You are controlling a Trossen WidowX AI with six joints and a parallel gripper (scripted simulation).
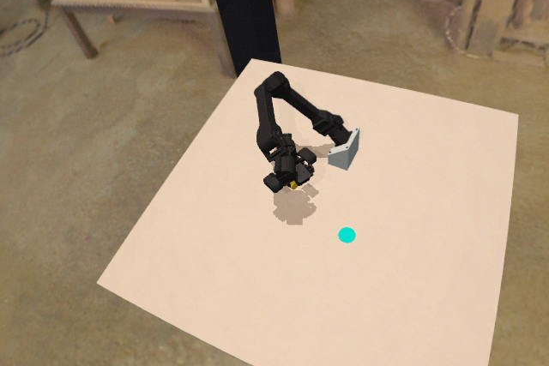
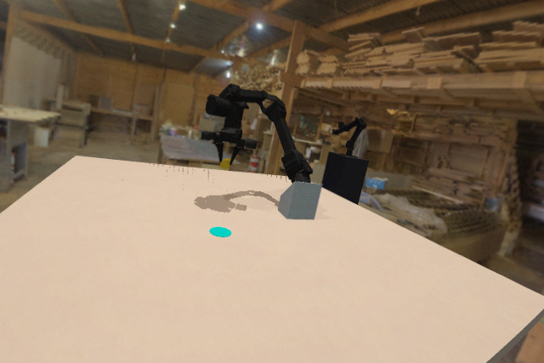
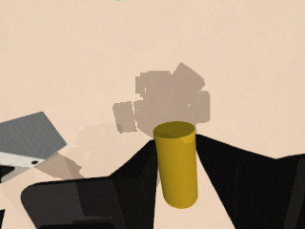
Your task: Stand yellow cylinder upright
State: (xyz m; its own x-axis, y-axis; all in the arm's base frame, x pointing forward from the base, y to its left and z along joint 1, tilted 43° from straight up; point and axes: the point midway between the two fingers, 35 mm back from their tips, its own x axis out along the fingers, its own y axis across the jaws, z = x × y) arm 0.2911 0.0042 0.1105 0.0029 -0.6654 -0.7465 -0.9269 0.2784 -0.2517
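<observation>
My gripper (image 2: 225, 161) (image 3: 174, 142) is shut on the yellow tall cylinder (image 1: 293, 184) (image 2: 224, 163) (image 3: 178, 167) and holds it in the air, well above the table. In the exterior view the cylinder shows as a small upright piece below the fingertips, so it looks close to upright. In the wrist view its darker end face points up the picture. In the top view the gripper hides most of it. The cyan circle (image 1: 346, 235) (image 2: 219, 232) is flat on the table with nothing on it. Only a sliver of it shows at the wrist view's top edge.
The grey wedge-shaped arm base (image 1: 344, 156) (image 2: 301, 201) (image 3: 30, 137) stands on the pale table (image 1: 399, 291) (image 2: 263, 297). The arm's shadow falls on the table beneath the gripper. A black pillar (image 1: 248, 12) stands behind the table's far edge.
</observation>
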